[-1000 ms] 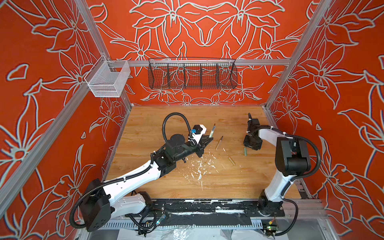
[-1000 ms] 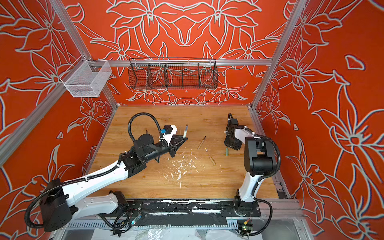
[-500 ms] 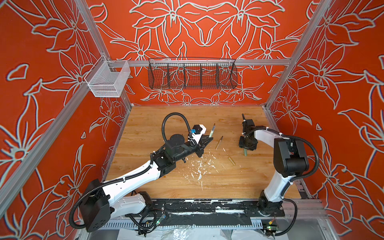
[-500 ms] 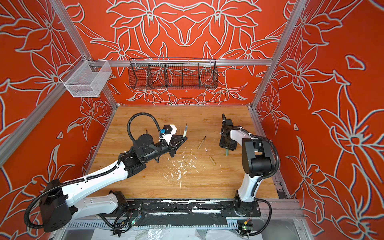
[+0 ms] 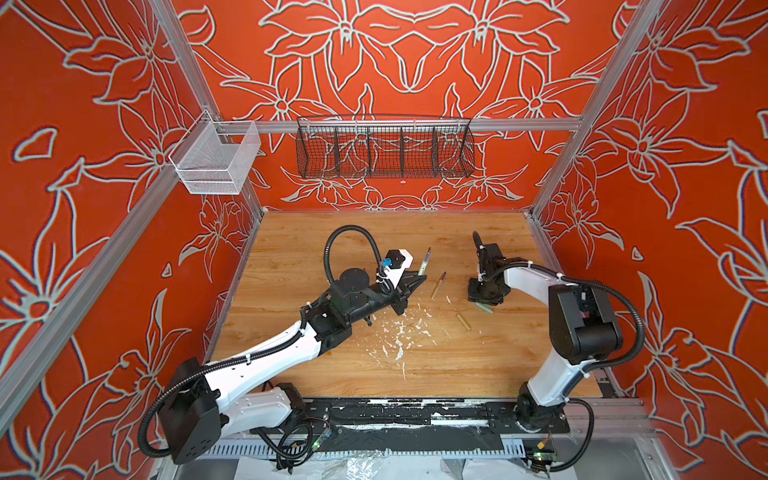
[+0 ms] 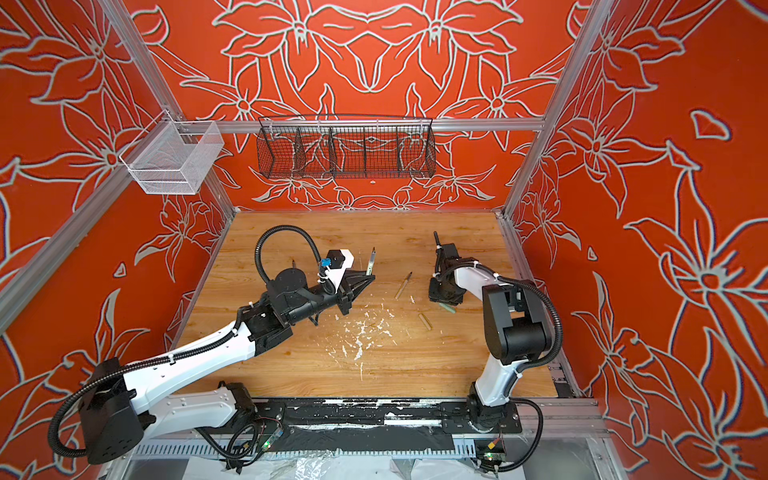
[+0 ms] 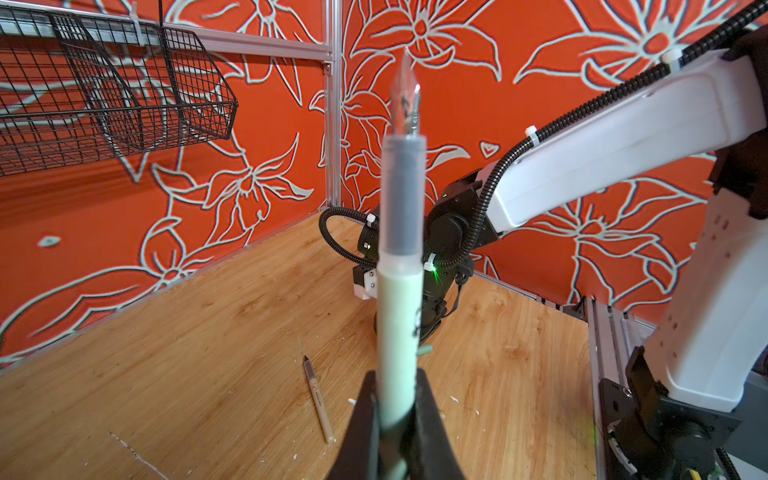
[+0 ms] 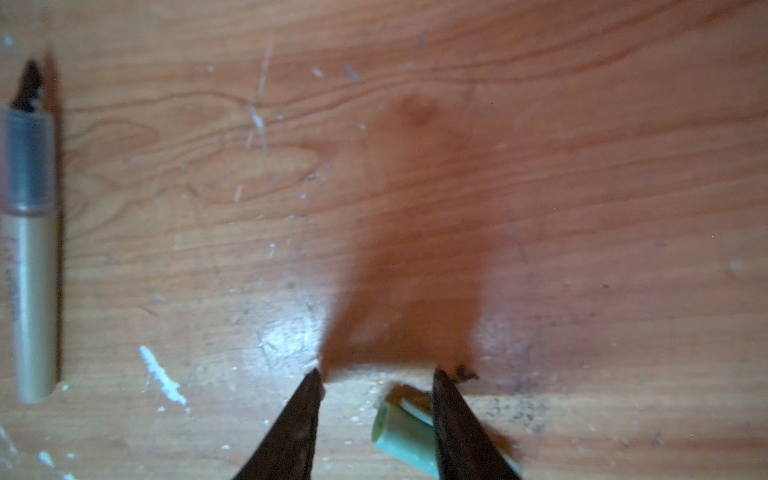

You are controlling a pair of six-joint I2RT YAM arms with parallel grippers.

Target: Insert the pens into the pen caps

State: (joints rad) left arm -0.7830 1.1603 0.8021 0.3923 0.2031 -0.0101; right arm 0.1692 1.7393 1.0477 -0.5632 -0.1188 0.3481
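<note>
Lying under right hand (image 8: 378, 374): green cap (image 8: 397, 432)

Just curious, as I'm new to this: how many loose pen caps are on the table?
2. A tan cap lies in the open, right of the white flecks; a light green cap lies at the open tips of the right gripper. Others may be hidden.
</note>
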